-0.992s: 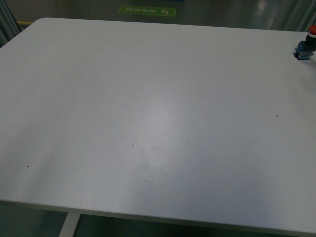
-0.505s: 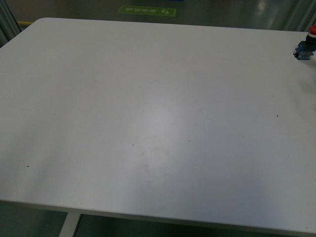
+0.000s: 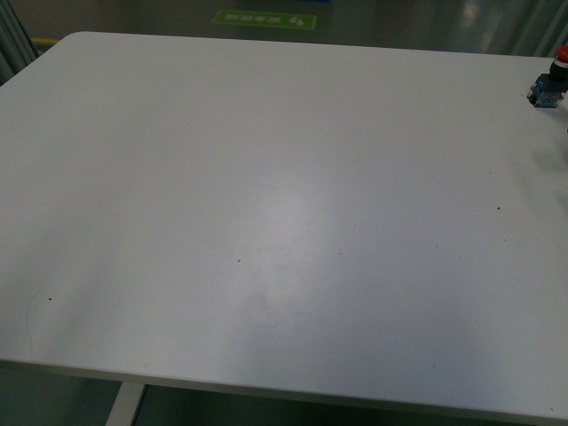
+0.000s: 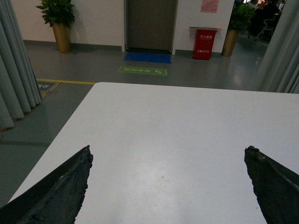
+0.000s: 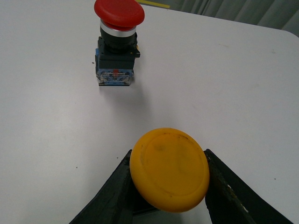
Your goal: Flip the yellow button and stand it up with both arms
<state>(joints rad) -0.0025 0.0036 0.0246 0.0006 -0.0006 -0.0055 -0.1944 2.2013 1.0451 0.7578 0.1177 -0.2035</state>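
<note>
Evidently, right hand [image 5: 168, 154] grips yellow button [image 5: 169, 170] over white table [image 5: 233, 70]; left hand [image 4: 169, 149] spread wide.

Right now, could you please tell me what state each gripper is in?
Left gripper: open, empty.
Right gripper: closed on the yellow button.

Dim bluish front view, soft overhead glare on the table [image 3: 284, 222], wrist views brighter, faint shadows

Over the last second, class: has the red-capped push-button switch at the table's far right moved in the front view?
No. The red-capped push-button switch sits at the same spot beside the white table's far edge.
</note>
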